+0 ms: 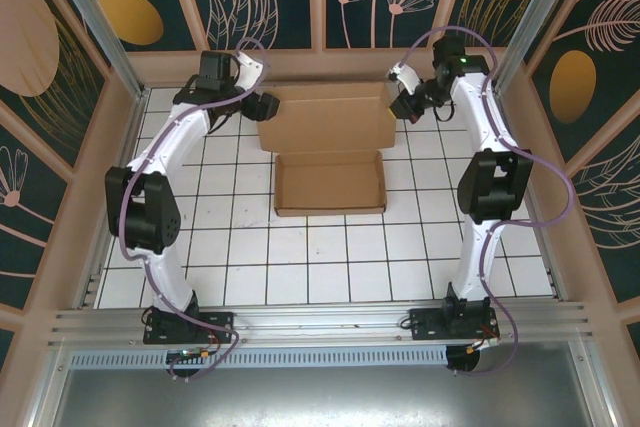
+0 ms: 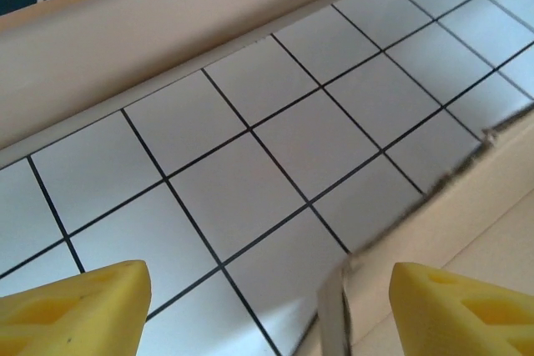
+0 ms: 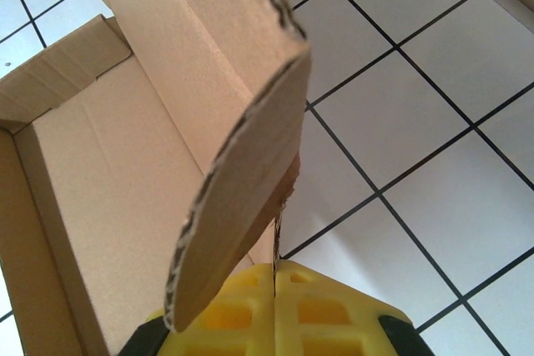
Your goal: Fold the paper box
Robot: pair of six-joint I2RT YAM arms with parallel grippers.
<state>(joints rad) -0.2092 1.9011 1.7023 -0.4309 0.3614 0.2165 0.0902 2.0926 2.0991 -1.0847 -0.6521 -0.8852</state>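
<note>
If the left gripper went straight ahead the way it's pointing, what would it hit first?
Most likely the bare white tiled table, before the beige back wall. The paper box edge lies beside one finger of the left gripper, so it might brush that; depth is unclear.

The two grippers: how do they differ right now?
The left gripper is open, jaws wide apart, clamping nothing; the right gripper is shut, pinching a flap of the paper box. The left is at the box's left side, the right at its right side. Both are yellow.
</note>
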